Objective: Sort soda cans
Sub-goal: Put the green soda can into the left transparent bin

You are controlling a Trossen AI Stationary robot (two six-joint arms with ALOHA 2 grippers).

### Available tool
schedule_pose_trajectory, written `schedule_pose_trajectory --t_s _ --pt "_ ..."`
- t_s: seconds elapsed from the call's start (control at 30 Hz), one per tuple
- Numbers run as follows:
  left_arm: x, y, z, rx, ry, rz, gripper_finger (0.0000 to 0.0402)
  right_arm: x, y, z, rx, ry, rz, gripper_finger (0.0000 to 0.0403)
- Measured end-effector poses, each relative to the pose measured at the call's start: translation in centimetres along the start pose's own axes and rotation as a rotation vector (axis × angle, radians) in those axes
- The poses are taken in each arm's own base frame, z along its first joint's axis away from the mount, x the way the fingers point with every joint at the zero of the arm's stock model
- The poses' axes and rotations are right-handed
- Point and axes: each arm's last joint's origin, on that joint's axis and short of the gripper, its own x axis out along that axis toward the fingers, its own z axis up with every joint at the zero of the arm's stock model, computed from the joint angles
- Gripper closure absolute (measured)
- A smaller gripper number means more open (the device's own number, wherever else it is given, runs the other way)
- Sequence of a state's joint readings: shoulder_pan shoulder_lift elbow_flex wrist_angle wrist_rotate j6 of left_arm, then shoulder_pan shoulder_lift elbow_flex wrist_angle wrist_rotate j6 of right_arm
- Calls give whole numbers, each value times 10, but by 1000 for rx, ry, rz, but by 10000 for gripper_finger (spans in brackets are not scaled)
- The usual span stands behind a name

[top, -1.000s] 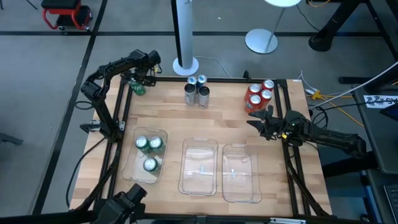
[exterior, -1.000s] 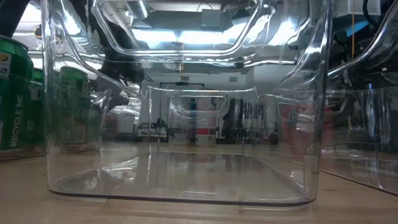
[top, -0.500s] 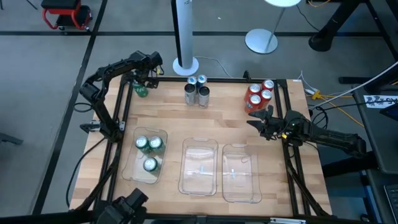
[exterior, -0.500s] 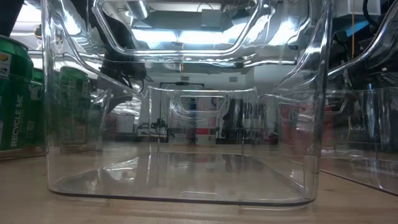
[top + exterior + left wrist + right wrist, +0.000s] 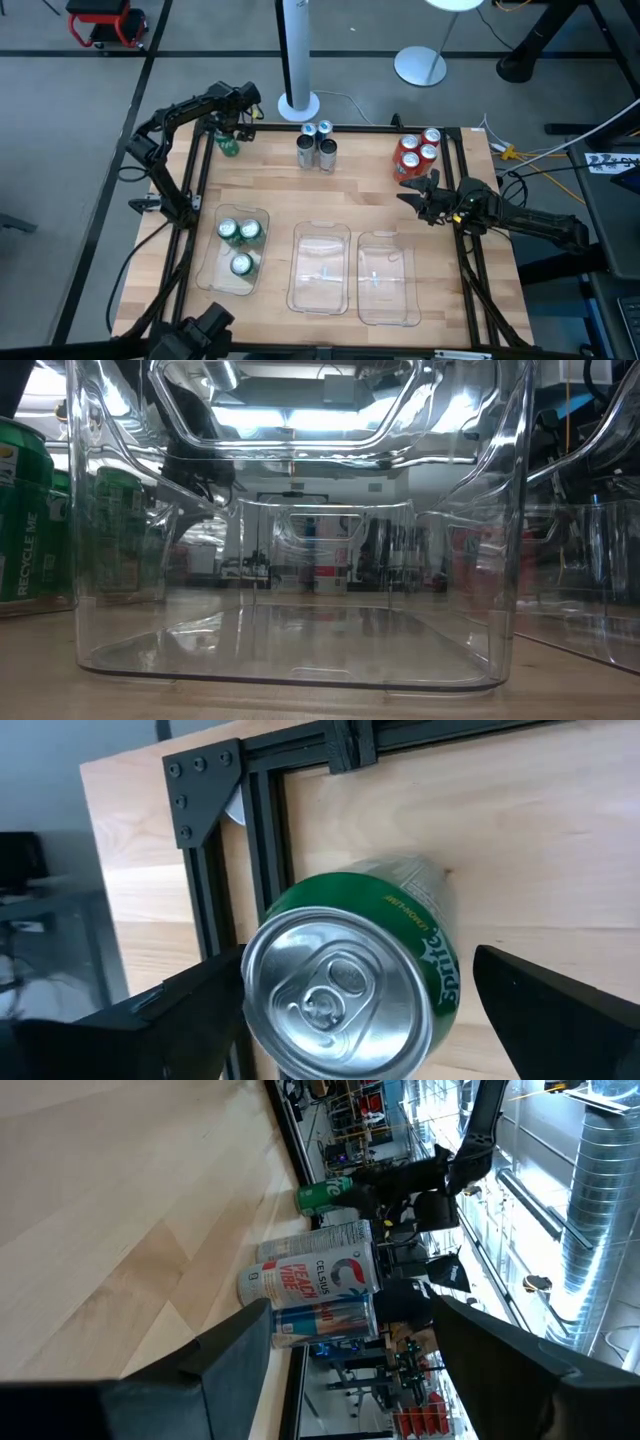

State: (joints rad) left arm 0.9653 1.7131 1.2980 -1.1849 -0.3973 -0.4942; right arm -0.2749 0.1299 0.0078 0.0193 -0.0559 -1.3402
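1. Up top in the high view, three green cans already sit in the left tray; the middle tray and right tray hold nothing. So roughly a quarter looks sorted. The silver cans stand at the far middle and the red cans at far right.
2. Low view: green cans show through the clear tray wall at left; the tray in front holds nothing.
3. Left wrist view: the left gripper straddles the last green can in the far-left corner, fingers spread, not clamped yet.
4. Right wrist view: the right gripper waits with fingers apart, holding nothing, near the red cans.
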Motion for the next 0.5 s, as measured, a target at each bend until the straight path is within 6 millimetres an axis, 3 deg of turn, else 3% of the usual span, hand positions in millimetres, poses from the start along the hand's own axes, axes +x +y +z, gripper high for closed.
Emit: schedule_pose_trajectory --t_s 0.27,0.5 --pt "-2 15 4 -77 -18 -10 37 0 0 0 0 0 0 125" --pt "14 18 6 -103 10 -96 37 1 2 0 1 4 20 125"
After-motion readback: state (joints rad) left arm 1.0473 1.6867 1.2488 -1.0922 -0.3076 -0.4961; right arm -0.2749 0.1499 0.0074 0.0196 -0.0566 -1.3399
